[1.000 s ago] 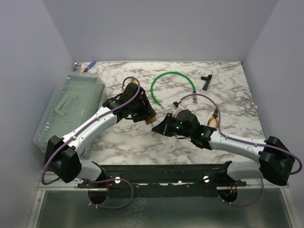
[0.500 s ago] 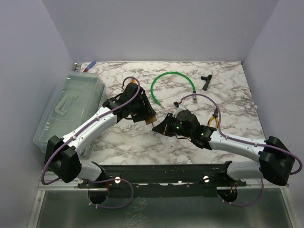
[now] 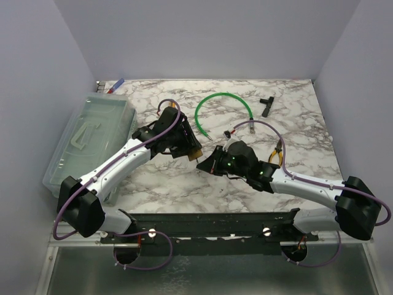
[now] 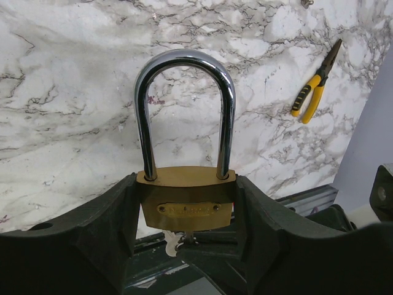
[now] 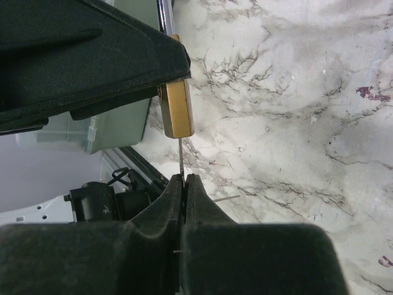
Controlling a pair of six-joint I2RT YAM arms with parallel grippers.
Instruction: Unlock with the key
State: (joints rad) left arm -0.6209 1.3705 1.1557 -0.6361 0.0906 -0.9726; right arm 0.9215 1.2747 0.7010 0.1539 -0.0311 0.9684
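- Marble table (image 3: 295, 123): carries everything below.
- Clear lidded bin (image 3: 92, 138): at the table's left edge.
- Green cable loop (image 3: 212, 101): far centre, apart from both my grippers.
- My left gripper (image 3: 187, 149): fingers partly spread, clamping the padlock's sides.
- My right gripper (image 5: 184, 184): fingers pressed together, pinching the key.
- Yellow-handled pliers (image 4: 314, 92): lying to my right.
- Brass padlock (image 4: 186, 203): held off the table, both shackle legs seated.
- Key (image 5: 180, 157): thin, silvery, its blade meeting the padlock's underside.
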